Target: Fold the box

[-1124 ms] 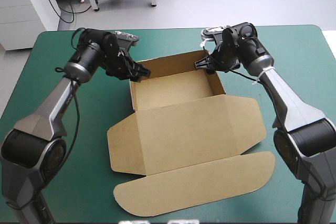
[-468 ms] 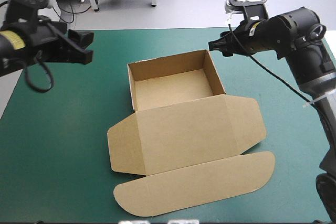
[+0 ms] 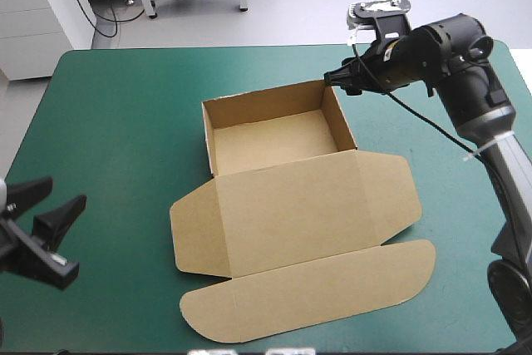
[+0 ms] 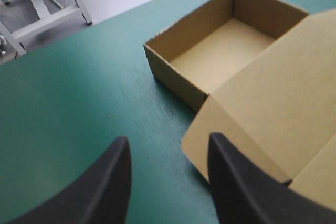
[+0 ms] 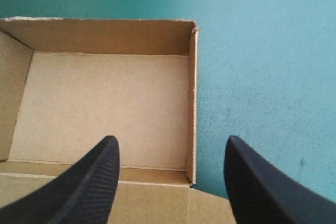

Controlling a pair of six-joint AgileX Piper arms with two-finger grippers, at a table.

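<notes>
on teal-green cover (image 3: 125, 122), brown board box (image 3: 291, 197), square tray (image 3: 270, 140), rounded lid (image 3: 307, 288), left end effector (image 4: 167, 142), right end effector (image 5: 170, 142), both spread

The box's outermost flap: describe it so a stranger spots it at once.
On the teal-green table lies a brown box, an open tray with its lid spread flat toward the robot. The flap is the long strip at the lid's near end; unlike the short side flaps, it has rounded ends.

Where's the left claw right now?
In the high view the left claw hovers open over the table's near-left corner, touching nothing. The flat lid of the box lies to the right of it.
</notes>
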